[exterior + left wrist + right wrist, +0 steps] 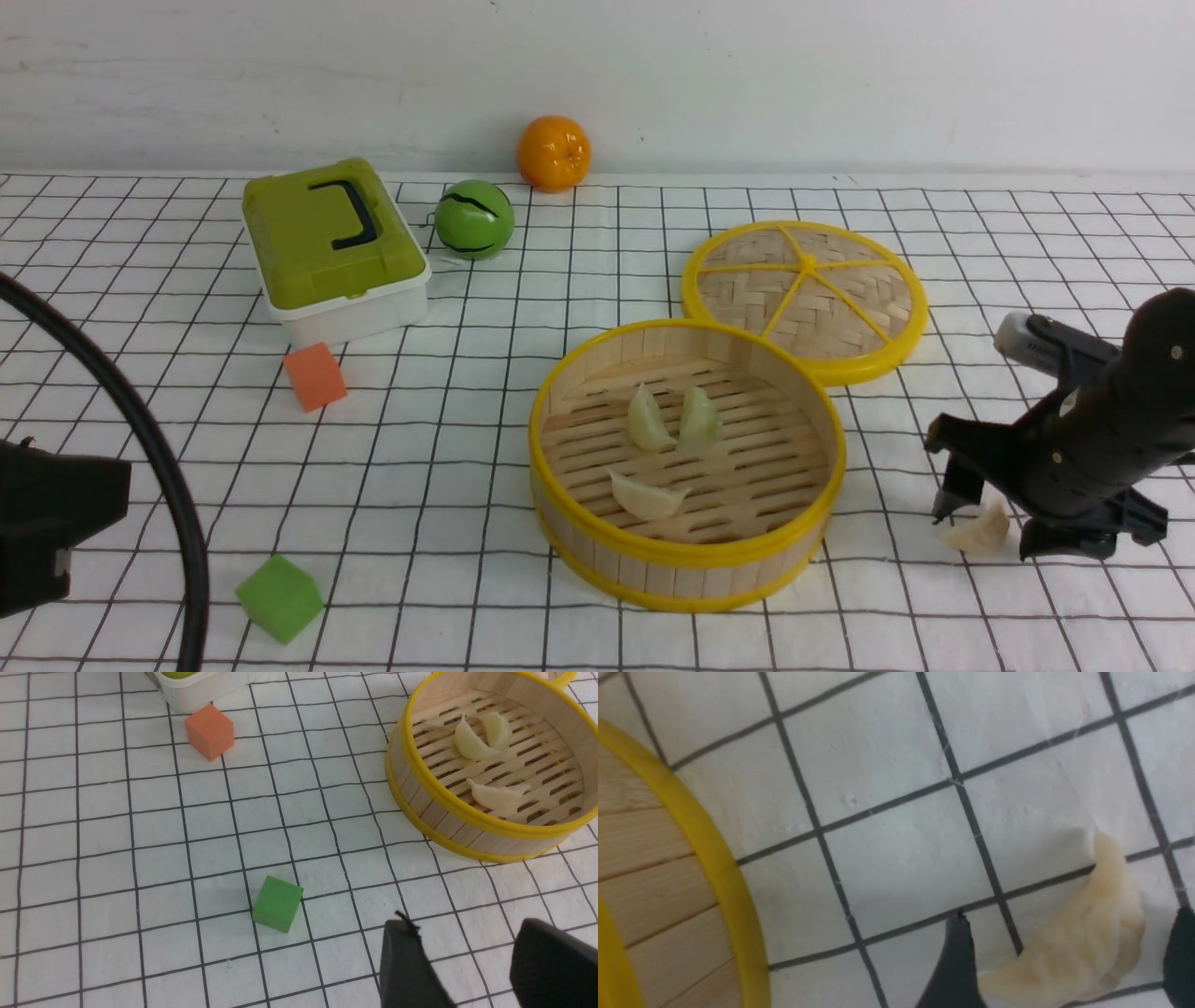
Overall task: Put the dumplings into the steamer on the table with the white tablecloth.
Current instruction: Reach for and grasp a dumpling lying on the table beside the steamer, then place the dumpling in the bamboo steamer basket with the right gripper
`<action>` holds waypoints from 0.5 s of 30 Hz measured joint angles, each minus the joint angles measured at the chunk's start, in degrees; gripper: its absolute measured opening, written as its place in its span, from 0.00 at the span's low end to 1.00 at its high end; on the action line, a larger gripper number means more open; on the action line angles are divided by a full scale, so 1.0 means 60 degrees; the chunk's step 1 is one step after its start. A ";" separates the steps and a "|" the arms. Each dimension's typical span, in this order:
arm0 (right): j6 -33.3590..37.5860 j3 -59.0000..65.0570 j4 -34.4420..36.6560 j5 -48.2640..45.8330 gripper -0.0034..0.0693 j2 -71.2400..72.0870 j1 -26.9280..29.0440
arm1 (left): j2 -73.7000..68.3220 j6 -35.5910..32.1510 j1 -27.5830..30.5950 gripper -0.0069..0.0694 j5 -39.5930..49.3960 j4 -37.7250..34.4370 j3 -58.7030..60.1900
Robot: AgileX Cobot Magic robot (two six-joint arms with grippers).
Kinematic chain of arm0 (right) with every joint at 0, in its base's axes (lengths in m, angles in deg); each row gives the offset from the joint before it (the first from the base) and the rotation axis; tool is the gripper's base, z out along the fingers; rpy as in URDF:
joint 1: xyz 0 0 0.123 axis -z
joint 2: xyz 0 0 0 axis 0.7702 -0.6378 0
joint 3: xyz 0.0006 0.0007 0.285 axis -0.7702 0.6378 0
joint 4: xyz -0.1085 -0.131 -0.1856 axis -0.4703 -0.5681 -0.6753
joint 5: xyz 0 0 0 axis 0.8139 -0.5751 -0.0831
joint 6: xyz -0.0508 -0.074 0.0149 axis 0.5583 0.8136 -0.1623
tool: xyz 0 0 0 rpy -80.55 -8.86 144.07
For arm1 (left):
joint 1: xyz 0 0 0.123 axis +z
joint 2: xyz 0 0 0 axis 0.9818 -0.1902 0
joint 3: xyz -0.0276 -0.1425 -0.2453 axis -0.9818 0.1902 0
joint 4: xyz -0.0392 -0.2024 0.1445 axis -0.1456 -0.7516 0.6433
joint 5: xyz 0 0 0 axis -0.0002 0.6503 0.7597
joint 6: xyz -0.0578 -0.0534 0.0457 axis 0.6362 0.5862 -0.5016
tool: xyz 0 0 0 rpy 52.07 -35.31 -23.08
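The steamer (686, 565) stands on the white tablecloth (448, 467) right of centre, with three dumplings inside: two pale greenish ones (648, 419) (700, 417) and a cream one (646, 496). It also shows in the left wrist view (448, 807). The fourth dumpling (980, 533) lies on the cloth to the steamer's right. My right gripper (991, 526) is open, lowered with one finger on each side of this dumpling (1083, 952). My left gripper (462, 952) is open and empty over bare cloth at the near left.
The steamer's flat woven lid (805, 297) lies behind it. A green-lidded box (331, 247), a green ball (474, 219) and an orange (554, 153) are at the back. An orange cube (315, 375) and a green cube (279, 597) lie on the left.
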 joint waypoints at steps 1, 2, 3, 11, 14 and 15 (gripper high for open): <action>0.0000 0.0000 0.0000 0.0000 0.79 0.0000 0.0000 | 0.0000 0.0000 0.0000 0.51 0.0000 0.0000 0.0000; 0.0000 0.0000 0.0001 0.0022 0.75 -0.0020 0.0005 | 0.0000 -0.0008 0.0000 0.51 0.0000 0.0000 0.0000; 0.0000 0.0000 0.0001 0.0022 0.75 -0.0020 0.0005 | 0.0000 -0.0008 0.0000 0.51 0.0000 0.0000 0.0000; 0.0102 -0.0010 -0.0079 -0.0134 0.29 0.0004 0.0005 | 0.0000 -0.0008 0.0000 0.51 0.0000 0.0000 0.0000; 0.0495 -0.0035 -0.0105 -0.0308 0.29 0.0064 0.0005 | 0.0000 -0.0008 0.0000 0.51 0.0000 0.0000 0.0000; 0.0782 -0.0090 -0.0113 -0.0506 0.29 0.0109 0.0005 | 0.0000 -0.0008 0.0000 0.51 0.0000 0.0000 0.0000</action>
